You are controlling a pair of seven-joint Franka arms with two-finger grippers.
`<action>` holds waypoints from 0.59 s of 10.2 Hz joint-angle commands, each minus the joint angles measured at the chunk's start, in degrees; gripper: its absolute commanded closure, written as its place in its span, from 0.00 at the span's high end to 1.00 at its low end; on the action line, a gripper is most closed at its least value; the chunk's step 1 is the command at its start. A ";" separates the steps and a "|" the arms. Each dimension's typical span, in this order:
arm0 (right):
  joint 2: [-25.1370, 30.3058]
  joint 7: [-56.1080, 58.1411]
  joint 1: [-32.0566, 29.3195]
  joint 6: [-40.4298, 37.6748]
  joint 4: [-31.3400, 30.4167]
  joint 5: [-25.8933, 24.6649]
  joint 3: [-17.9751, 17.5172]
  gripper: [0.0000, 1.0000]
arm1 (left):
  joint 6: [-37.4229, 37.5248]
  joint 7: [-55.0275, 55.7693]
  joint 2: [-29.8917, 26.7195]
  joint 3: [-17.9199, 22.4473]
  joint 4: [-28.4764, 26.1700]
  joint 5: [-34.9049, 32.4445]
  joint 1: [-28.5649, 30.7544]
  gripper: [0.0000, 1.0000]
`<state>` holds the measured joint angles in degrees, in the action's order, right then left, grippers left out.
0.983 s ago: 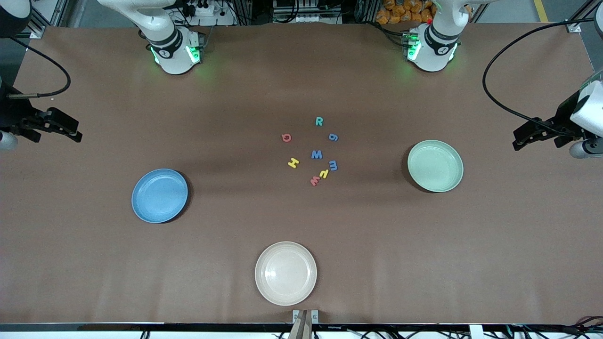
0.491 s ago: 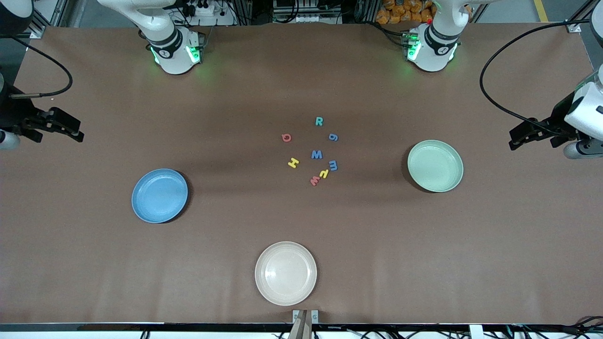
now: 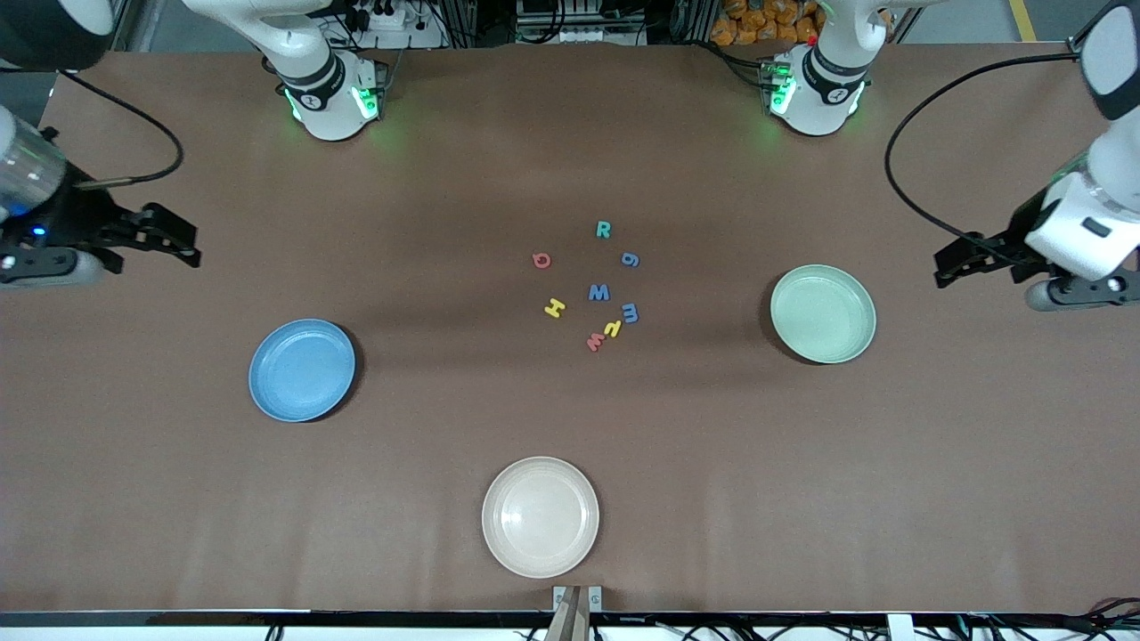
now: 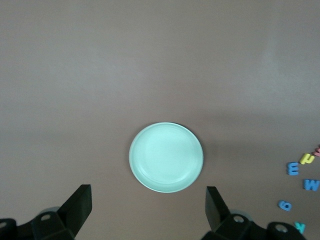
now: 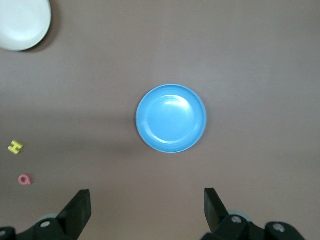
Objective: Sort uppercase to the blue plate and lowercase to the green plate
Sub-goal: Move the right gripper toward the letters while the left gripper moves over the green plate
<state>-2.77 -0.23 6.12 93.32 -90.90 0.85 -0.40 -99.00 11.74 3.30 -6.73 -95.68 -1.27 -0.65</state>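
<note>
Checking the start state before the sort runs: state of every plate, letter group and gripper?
blue plate: empty, flat on table.
green plate: empty, flat on table.
cream plate: empty, nearest the front camera.
uppercase letters: loose on table mid-table, none on a plate.
lowercase letters: same cluster, none on a plate.
left gripper: open, holds nothing, over bare table near the green plate.
right gripper: open, holds nothing, over bare table at its end.

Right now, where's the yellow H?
In the front view, the yellow H lies on the table in the letter cluster, nearer the camera than the red Q and beside the blue M, toward the right arm's end.
</note>
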 commanded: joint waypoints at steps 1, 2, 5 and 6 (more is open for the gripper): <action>-1.97 -0.03 4.50 0.02 -0.06 0.30 -0.39 1.00 | -0.75 4.69 -0.31 -1.53 -1.95 0.81 -0.14 1.00; -2.50 -0.03 6.61 0.46 -0.59 0.30 -0.39 1.00 | -1.80 6.18 -0.31 -1.53 -3.18 3.09 -0.14 1.00; -2.51 -0.73 10.14 5.19 -6.72 0.30 -1.79 1.00 | -4.52 11.45 -0.40 -3.81 -6.61 3.20 -0.05 1.00; -2.59 -3.43 11.27 7.56 -9.09 0.30 -3.19 1.00 | -4.88 12.34 -0.31 -3.90 -6.97 3.11 0.04 1.00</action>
<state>-6.31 -1.01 16.24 97.92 -96.01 0.91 -2.18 -102.56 22.02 3.62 -9.91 -101.33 1.23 -0.95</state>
